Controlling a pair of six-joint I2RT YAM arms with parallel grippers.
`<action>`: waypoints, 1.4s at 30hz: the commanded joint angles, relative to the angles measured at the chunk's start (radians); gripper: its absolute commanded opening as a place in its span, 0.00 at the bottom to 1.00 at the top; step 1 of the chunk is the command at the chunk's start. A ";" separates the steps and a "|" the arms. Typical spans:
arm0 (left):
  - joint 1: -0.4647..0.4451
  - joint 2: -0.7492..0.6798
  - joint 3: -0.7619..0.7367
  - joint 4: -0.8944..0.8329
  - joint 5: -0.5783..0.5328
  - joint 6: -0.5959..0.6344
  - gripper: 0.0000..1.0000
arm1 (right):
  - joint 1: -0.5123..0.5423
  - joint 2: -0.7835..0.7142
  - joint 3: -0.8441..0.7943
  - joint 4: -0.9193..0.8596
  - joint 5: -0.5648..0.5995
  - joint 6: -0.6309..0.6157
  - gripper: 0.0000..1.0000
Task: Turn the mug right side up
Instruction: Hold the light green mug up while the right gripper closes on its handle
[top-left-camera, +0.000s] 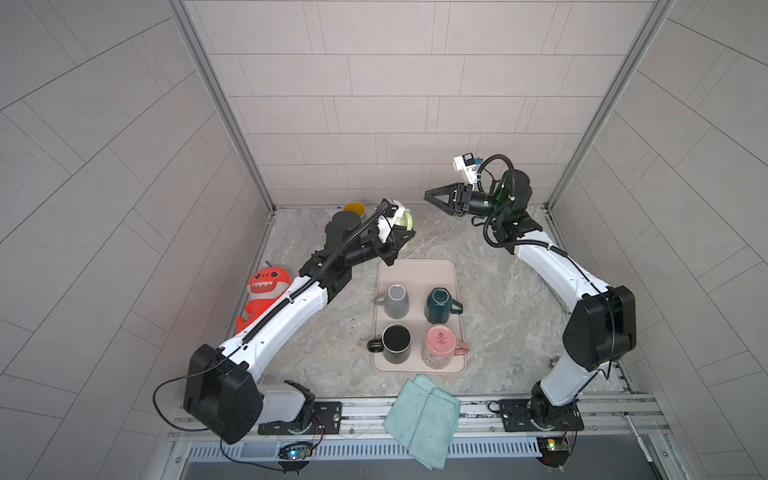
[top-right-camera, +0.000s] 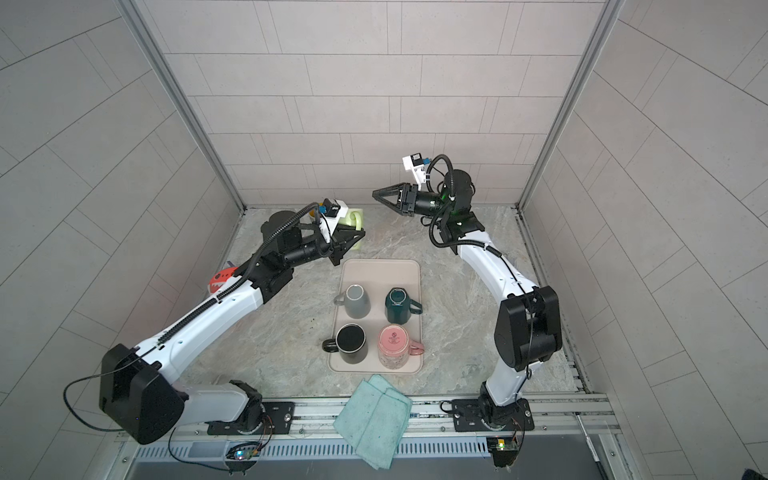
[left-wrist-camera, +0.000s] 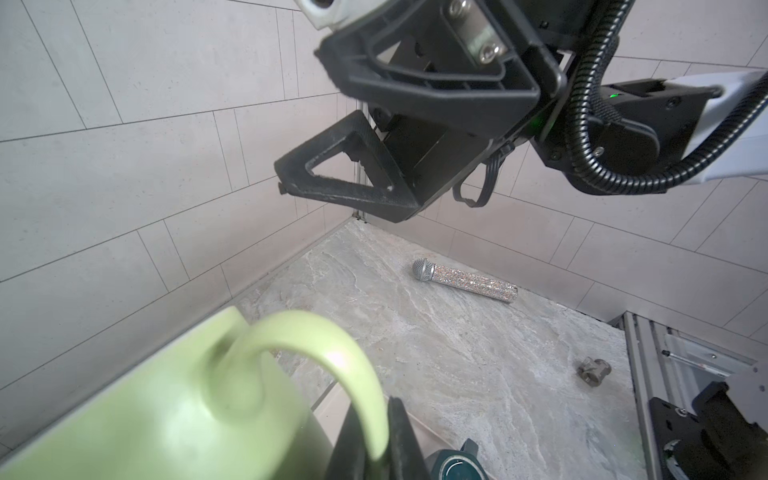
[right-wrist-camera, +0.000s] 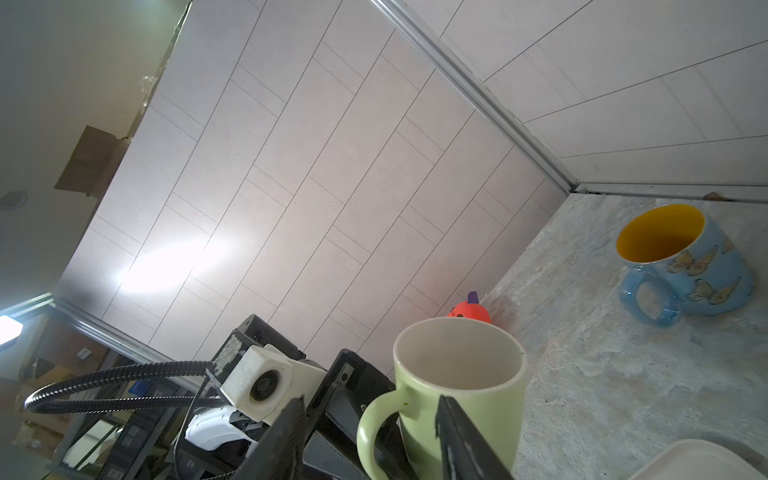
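A teal cloth lies nearest me, draped over the front edge of the marble surface (top-left-camera: 498, 311). Just behind it sits the pale tray (top-left-camera: 415, 270) with four mugs in two rows. In the front row I see a black mug (top-left-camera: 396, 343) standing mouth up and a pink mug (top-left-camera: 441, 347) standing base up. Behind these are a grey mug (top-left-camera: 395, 301) and a dark green mug (top-left-camera: 440, 305), the green one base up; I cannot tell which way the grey one stands. Off to the left a red dinosaur toy (top-left-camera: 266, 286) lies partly under the left arm. In the left wrist view a glittery microphone (left-wrist-camera: 465, 281) lies on the surface near the right wall. Past the tray's far left corner, the left end effector (top-left-camera: 404, 240) is clamped on the handle (left-wrist-camera: 332, 345) of the light green mug (right-wrist-camera: 461, 399). In the right wrist view that mug's mouth faces up, and I cannot tell whether its base touches the surface. The right end effector (top-left-camera: 430, 195) hangs in the air beyond the tray's far right corner, pointing toward the mug. Its fingers stand apart and hold nothing. Farthest back, in the left corner, a blue butterfly mug (right-wrist-camera: 685, 262) with a yellow inside stands mouth up.
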 joint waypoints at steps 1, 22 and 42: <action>-0.007 -0.024 0.000 0.150 -0.039 0.076 0.00 | 0.017 -0.008 -0.014 0.110 -0.051 0.076 0.50; -0.081 -0.008 0.009 0.169 -0.206 0.262 0.00 | 0.069 -0.121 0.108 -0.786 0.243 -0.644 0.50; -0.116 0.004 0.012 0.168 -0.260 0.292 0.00 | 0.153 -0.143 0.152 -0.897 0.398 -0.758 0.50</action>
